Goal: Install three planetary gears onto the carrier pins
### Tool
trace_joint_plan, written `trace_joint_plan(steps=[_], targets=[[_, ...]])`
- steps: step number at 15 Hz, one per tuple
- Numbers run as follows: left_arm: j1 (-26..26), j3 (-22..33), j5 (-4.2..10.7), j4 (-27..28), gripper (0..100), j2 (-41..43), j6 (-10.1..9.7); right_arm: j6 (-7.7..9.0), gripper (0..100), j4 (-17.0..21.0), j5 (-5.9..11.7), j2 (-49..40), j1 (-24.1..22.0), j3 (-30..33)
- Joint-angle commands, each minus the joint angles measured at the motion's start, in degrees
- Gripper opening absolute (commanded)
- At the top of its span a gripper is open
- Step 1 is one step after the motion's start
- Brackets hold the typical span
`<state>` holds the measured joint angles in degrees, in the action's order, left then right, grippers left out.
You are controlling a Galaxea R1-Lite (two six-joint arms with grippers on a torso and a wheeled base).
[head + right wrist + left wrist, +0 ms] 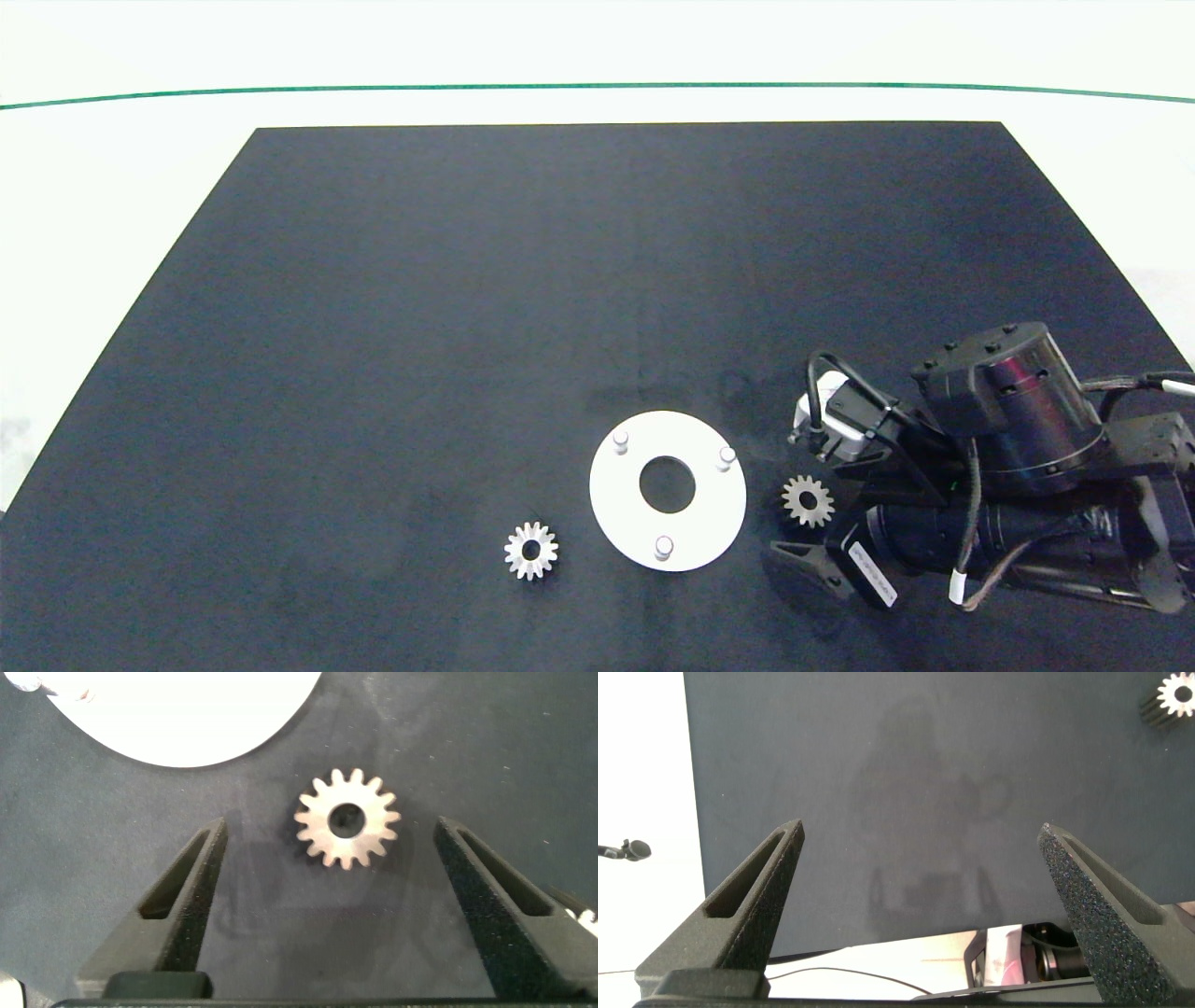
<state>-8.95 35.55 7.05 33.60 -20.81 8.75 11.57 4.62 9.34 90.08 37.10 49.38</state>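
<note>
The white disc [611,504] lies flat on the black mat, and its three carrier pins [621,441] [725,457] [664,547] stand bare. One planetary gear [808,500] lies just right of the disc, flat between the spread fingers of my right gripper [805,504]. The right wrist view shows this gear [348,819] untouched between the open fingers of my right gripper [332,826], with the disc's edge [187,719] beyond. A second gear [530,550] lies left of the disc. My left gripper [920,829] hangs open over bare mat, a gear [1176,695] far off. A third gear is mostly out of view.
The black mat [467,280] covers most of the white table, with open mat behind and left of the disc. A green line [597,87] runs along the far side. The right arm's dark body [1008,485] fills the front right corner. The left arm is outside the head view.
</note>
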Motion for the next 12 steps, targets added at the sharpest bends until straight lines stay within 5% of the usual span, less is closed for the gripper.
trace_joint_plan(steps=[1, 12], targets=[[0.0, 0.2, 0.07, 0.2, 100, 0.2, 0.12, -0.06, 82, -0.1, -0.11, 1.7, 0.1, 0.4], [-0.4, 0.0, 0.07, 0.2, 100, 0.0, 0.04, -0.06, 61, -2.5, -0.02, 4.5, -0.2, 1.1]])
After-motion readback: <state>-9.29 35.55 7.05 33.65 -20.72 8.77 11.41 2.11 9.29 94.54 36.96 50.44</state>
